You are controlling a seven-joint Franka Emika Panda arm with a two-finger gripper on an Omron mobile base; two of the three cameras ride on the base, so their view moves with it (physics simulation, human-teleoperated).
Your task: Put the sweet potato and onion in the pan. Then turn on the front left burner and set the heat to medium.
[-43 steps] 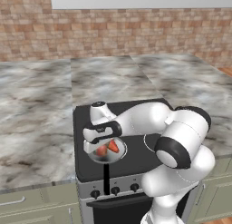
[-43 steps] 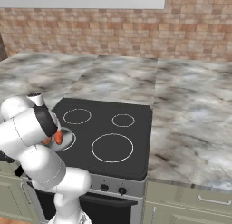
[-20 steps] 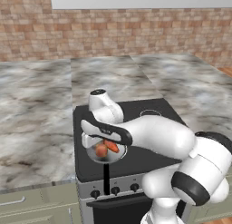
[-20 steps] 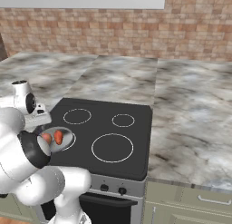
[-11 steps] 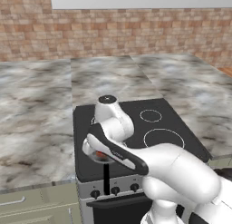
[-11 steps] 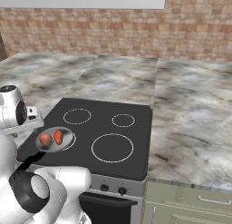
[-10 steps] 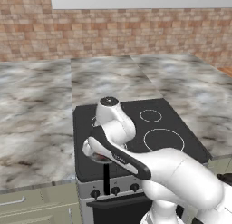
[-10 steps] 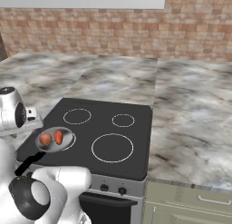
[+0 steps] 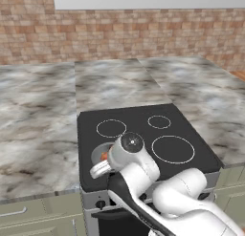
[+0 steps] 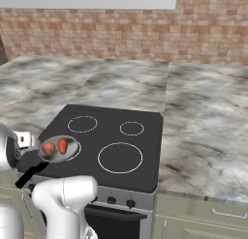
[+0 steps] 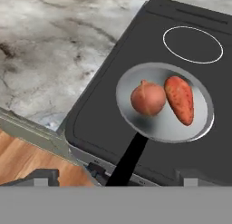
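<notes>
Sweet potato [image 9: 104, 156] and pan [image 9: 98, 153] sit at the front left of the black stovetop [image 9: 143, 134] in my left base view, mostly hidden behind the white arm [image 9: 139, 173], which bends low over that corner; only a sliver of orange and part of the silver rim show.

From the right base view, the pan [image 10: 59, 149] rests on the front left burner [image 10: 75, 148], its black handle [image 10: 30, 173] pointing toward the stove's front edge. The sweet potato [image 10: 62, 146] lies inside it, just beside the onion [image 10: 48, 148]. Marble worktop [image 10: 203, 136] flanks the stovetop [image 10: 121, 131] on both sides.

In the hand view, I look down on the pan [image 11: 164, 102] with the onion [image 11: 147, 99] touching the sweet potato [image 11: 179, 99]. The tool [image 11: 115, 181] hangs near the handle [image 11: 127, 159], its tips spread wide with nothing between them. A control knob [image 11: 96, 169] shows on the stove front below.
</notes>
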